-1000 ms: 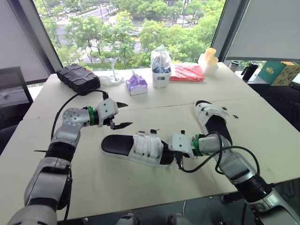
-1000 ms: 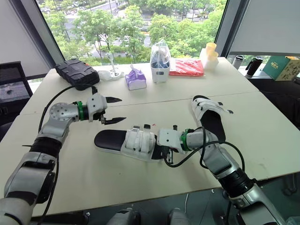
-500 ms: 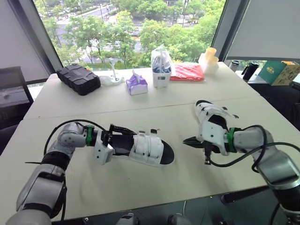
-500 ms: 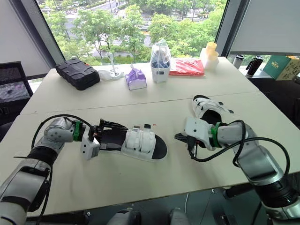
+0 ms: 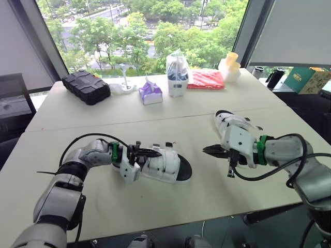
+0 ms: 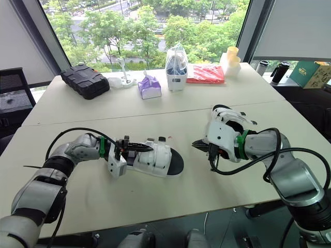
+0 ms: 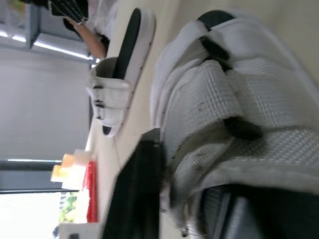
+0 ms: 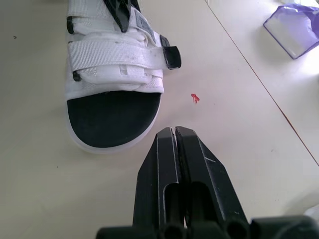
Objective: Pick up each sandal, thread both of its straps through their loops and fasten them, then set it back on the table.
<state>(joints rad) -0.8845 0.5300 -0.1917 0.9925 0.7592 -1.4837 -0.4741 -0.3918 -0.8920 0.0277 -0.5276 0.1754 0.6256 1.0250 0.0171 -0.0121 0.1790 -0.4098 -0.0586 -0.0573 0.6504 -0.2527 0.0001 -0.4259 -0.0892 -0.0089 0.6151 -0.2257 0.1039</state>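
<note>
Two white sandals on the table (image 5: 170, 116), one under the left gripper (image 5: 155, 152)
The near sandal (image 5: 164, 164) lies flat with the left gripper reaching over its heel to the straps; whether it grips cannot be told. The right gripper (image 8: 174, 130) hangs between this sandal and the far sandal (image 6: 227, 116), its fingers pressed together on nothing. At the back, a purple tissue box (image 5: 150, 93) shows a tissue, and a white tub (image 5: 177, 85) holds a clear bag of dark items

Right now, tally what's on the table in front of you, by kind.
Sandals: 2
Black case: 1
Tissue box: 1
White tub: 1
Red packet: 1
White stand: 1
Cup stack: 1
Total: 8
</note>
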